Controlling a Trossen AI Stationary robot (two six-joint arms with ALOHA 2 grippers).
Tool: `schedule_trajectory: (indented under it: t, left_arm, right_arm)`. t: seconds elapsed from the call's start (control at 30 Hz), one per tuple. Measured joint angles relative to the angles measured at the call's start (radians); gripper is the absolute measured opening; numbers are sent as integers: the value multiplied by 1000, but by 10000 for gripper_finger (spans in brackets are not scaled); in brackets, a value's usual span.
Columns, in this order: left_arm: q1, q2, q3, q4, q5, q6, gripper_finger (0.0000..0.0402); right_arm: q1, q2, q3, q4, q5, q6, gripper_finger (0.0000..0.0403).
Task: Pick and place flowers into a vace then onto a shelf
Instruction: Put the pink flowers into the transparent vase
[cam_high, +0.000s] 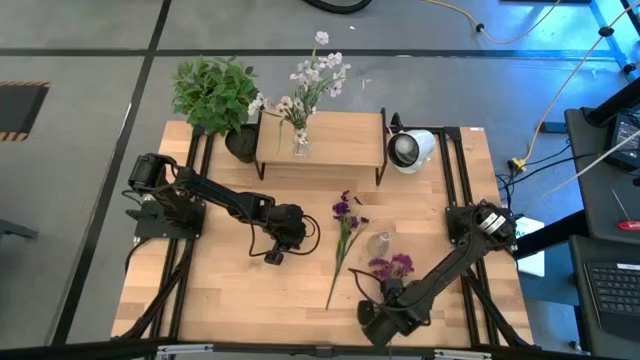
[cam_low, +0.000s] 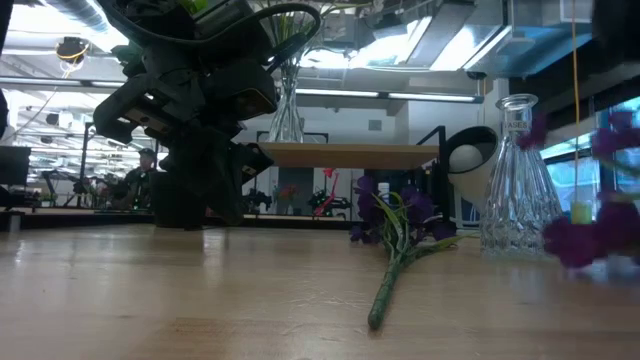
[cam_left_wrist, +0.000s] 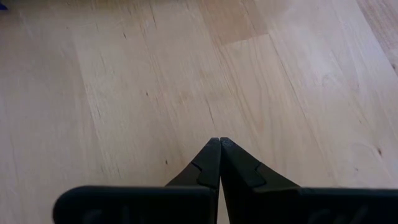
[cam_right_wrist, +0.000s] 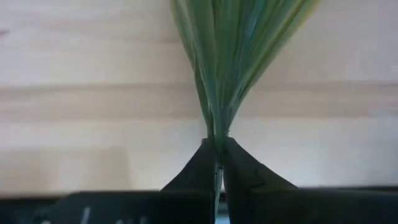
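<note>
The empty glass vase (cam_high: 379, 243) stands upright on the table (cam_high: 230, 290), and serves as the landmark. Just beside it, toward the left arm, one purple flower (cam_high: 345, 235) lies flat on the boards, its stem running toward the near edge. On the vase's other side, toward the near edge, the right gripper (cam_right_wrist: 217, 144) has its fingers (cam_right_wrist: 244, 169) pressed together on the green stem of a second purple flower (cam_high: 392, 266), whose blossoms sit close to the vase. The right wrist view shows that pinch plainly; the high view shows only the arm and blooms.

The left gripper (cam_left_wrist: 219, 142) hovers over bare table well to the far side of the lying flower from the vase, fingers fully closed and holding nothing.

Beyond the vase stands the shelf (cam_high: 330, 140), carrying a second vase with white-pink flowers (cam_high: 310, 85). A leafy potted plant (cam_high: 215, 92) sits at one end of the shelf, a white lamp-like object (cam_high: 410, 148) at the other.

The low view alone shows the vase's cut-glass pattern.
</note>
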Motion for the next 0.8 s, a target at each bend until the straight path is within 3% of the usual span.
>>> schedule_trajectory:
  t: [0.2,0.47,0.63,0.8]
  left_arm:
    - [0,0,0,7,0,0,6]
    - [0,0,0,8,0,0,6]
    - [0,0,0,7,0,-2,6]
    - [0,0,0,4,0,-3,6]
  right_arm:
    - [42,0,171,-105,139,-27,9]
    - [77,-2,440,-223,385,-220,9]
    - [88,-4,599,-338,729,-410,9]
    - [82,-6,737,-644,1139,-497,9]
